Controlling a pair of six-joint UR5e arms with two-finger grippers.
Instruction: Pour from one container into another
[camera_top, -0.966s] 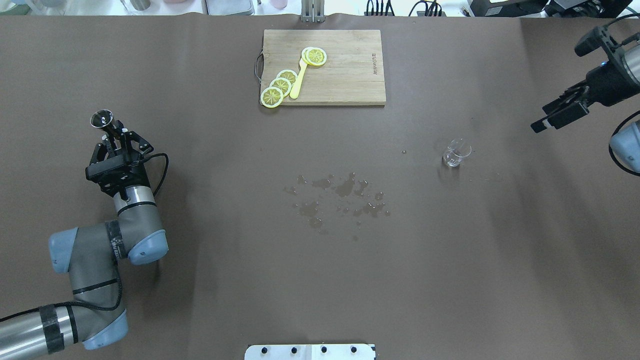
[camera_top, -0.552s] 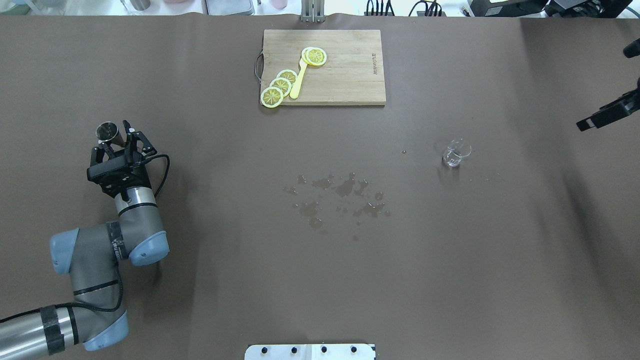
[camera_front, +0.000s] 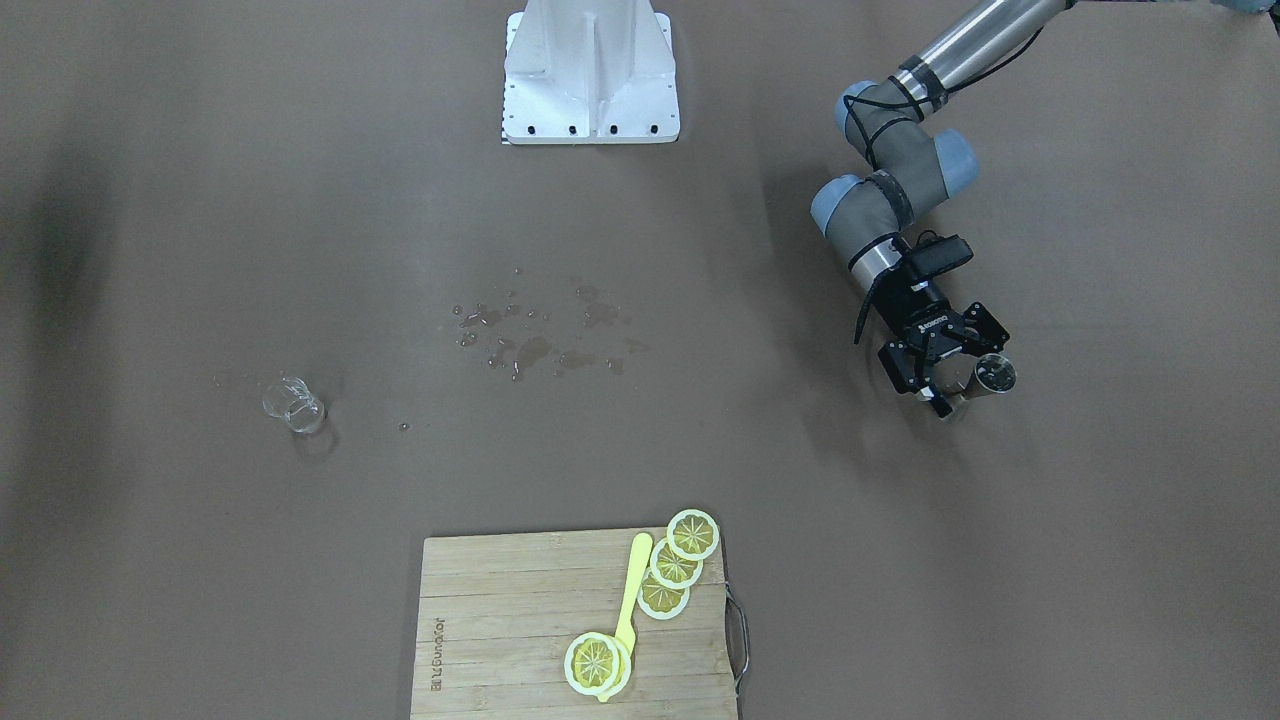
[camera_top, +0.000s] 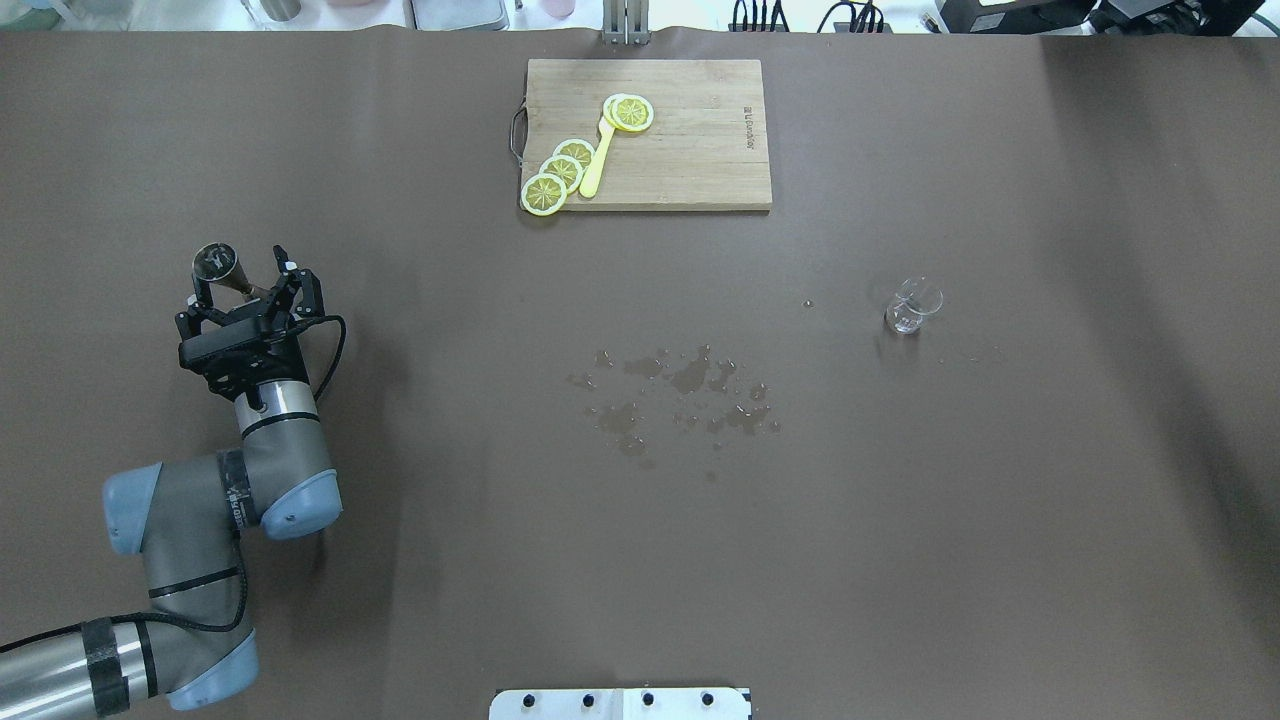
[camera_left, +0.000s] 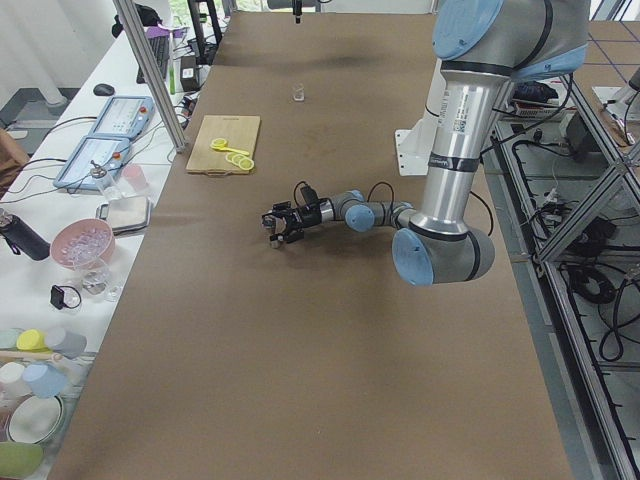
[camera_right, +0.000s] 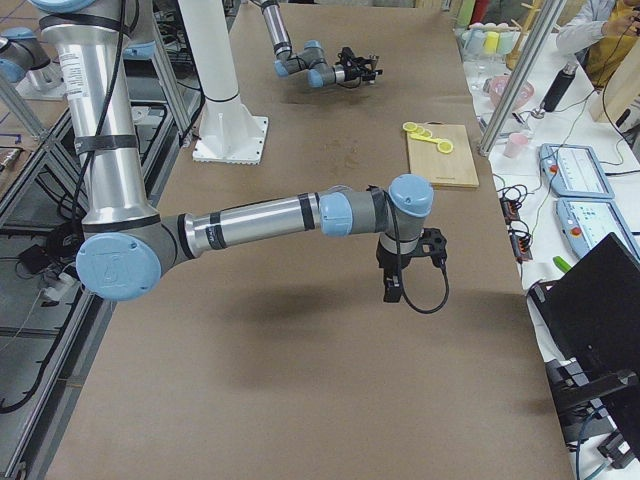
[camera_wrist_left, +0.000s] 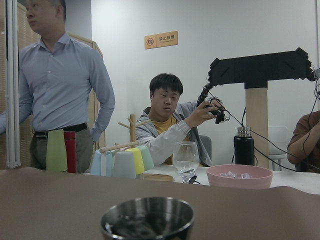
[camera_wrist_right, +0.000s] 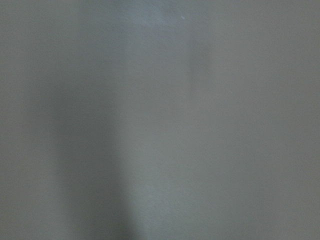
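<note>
My right gripper (camera_right: 391, 291) is out of the overhead view; the round shiny steel cup (camera_wrist_left: 147, 219) is cropped below.

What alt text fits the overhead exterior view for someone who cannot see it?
The left gripper, open, sits around a metal cup standing at the left. A glass beaker stands far to the right, splashed liquid lies in the middle, and a cutting board with lemon slices sits at the far edge.
</note>
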